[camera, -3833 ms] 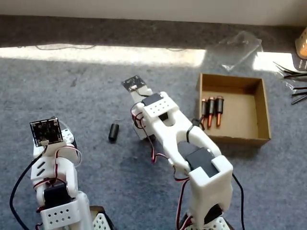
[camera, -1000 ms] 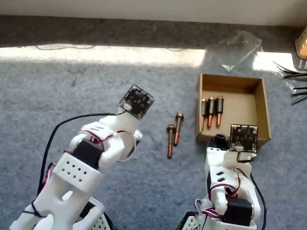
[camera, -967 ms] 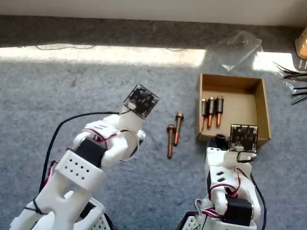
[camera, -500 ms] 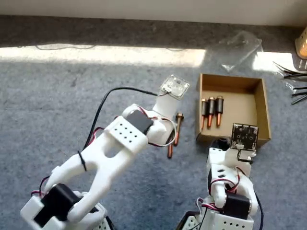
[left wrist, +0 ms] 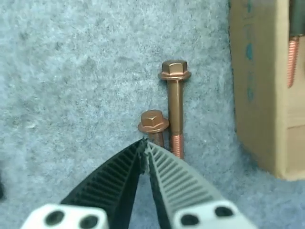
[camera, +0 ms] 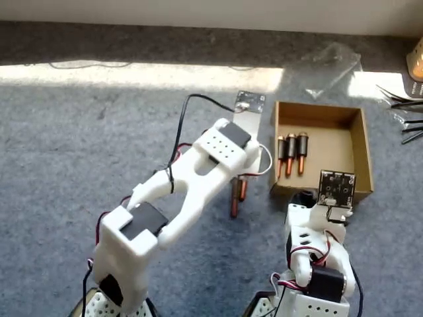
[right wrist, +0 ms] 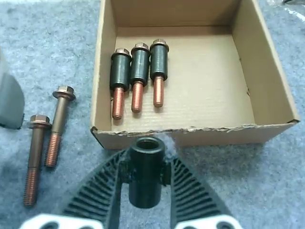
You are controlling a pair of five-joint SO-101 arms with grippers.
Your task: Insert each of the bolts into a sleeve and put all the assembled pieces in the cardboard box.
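Left gripper (left wrist: 145,143): jaws together at bolt (left wrist: 153,122) head; open, then straddle shank | Right gripper (right wrist: 146,161): jaws clamped on sleeve (right wrist: 146,176); hold level.

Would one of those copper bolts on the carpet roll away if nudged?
Probably not far: the bolts lie on fuzzy carpet, and their wide hexagonal heads should check rolling. They look like solid metal, so likely stiff and heavy for their size. The smooth shank might slip when pinched.
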